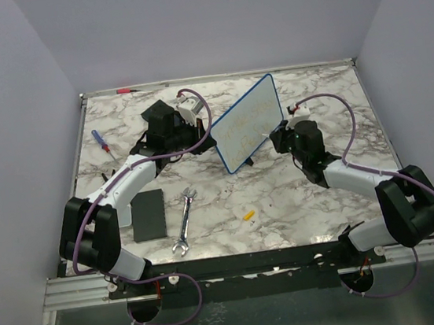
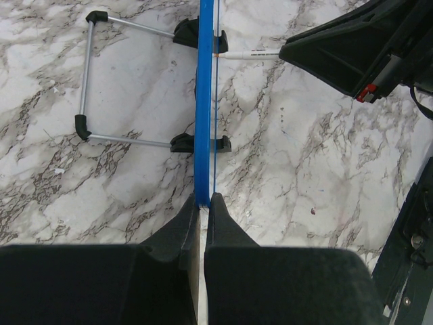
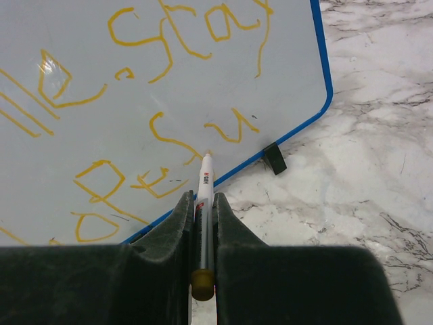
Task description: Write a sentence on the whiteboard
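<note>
The whiteboard (image 1: 248, 123) stands upright on its black feet at the table's middle back, with a blue frame and a white face. The sentence (image 3: 135, 101) is yellow handwriting in lines across the face. My left gripper (image 1: 207, 132) is shut on the board's left edge; in the left wrist view the blue frame (image 2: 205, 101) runs edge-on out of the closed fingers (image 2: 205, 202). My right gripper (image 3: 203, 198) is shut on a white marker (image 3: 205, 177) with a yellow end cap. The marker's tip touches the board's lower part, close to the frame. The right gripper also shows in the top view (image 1: 281, 137).
A wrench (image 1: 185, 222), a flat black pad (image 1: 148, 214) and a small yellow cap (image 1: 248, 215) lie in front. A blue-handled screwdriver (image 1: 101, 139) lies at left, and a red pen (image 1: 123, 90) at the back edge. The board's wire stand (image 2: 84, 88) sticks out behind it.
</note>
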Robot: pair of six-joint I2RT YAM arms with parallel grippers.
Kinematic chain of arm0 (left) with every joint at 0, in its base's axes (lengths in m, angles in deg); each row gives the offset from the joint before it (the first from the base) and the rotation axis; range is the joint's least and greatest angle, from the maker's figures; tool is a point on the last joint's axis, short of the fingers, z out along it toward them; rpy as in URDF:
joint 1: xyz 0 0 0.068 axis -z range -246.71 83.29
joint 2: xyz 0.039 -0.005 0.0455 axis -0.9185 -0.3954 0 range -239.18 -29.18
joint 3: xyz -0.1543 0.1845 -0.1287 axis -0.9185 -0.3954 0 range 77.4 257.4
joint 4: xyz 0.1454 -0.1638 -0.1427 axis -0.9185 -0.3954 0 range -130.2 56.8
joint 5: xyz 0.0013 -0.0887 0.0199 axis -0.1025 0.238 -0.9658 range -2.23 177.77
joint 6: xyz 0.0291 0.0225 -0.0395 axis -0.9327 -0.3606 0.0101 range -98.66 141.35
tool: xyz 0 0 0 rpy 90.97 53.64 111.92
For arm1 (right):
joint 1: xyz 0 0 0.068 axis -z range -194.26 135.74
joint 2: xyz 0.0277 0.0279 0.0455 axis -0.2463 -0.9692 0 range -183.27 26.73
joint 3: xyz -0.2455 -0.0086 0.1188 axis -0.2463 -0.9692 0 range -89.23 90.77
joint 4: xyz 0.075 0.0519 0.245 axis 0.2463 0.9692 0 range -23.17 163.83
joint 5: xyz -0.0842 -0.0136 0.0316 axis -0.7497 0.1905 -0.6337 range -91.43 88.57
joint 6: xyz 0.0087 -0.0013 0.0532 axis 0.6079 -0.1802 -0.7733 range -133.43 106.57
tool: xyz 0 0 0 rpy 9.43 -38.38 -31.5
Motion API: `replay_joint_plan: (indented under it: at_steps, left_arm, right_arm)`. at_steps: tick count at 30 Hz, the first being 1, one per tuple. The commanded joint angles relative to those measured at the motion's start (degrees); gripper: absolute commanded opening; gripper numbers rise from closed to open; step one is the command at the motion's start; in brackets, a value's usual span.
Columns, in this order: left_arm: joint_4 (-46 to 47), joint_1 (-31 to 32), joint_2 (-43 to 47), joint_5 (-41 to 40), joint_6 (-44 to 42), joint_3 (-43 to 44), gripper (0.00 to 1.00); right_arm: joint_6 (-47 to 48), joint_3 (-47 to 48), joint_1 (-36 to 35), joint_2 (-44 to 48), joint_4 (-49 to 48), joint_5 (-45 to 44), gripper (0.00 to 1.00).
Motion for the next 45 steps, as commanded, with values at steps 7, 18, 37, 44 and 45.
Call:
replay_joint_plan:
  at_steps: [7, 18, 37, 44, 45]
  left_arm:
    - [-3.07, 0.47, -0.58, -0.56, -1.30, 0.22, 0.00]
    - [-3.12, 0.43, -0.82, -0.58, -1.31, 0.22, 0.00]
    - [-3.13, 0.58, -0.94, -0.40, -1.31, 0.26, 0.00]
    - [-3.09, 0.58, -0.95, -0.37, -1.29, 0.30, 0.00]
    - [-3.13, 0.57, -1.00, -0.32, -1.26, 0.30, 0.00]
  right_arm:
    - [0.82, -0.92, -1.08, 1.47, -2.12, 2.50, 0.01]
    - [1.65, -1.95, -1.24, 5.09, 0.03, -0.72, 0.01]
    - [1.06, 1.76, 2.78, 4.78, -2.07, -4.51, 0.01]
    - [1.04, 6.10, 3.62, 1.33, -3.81, -2.04, 0.01]
    - [1.20, 6.59, 3.62, 0.86, -3.83, -1.87, 0.01]
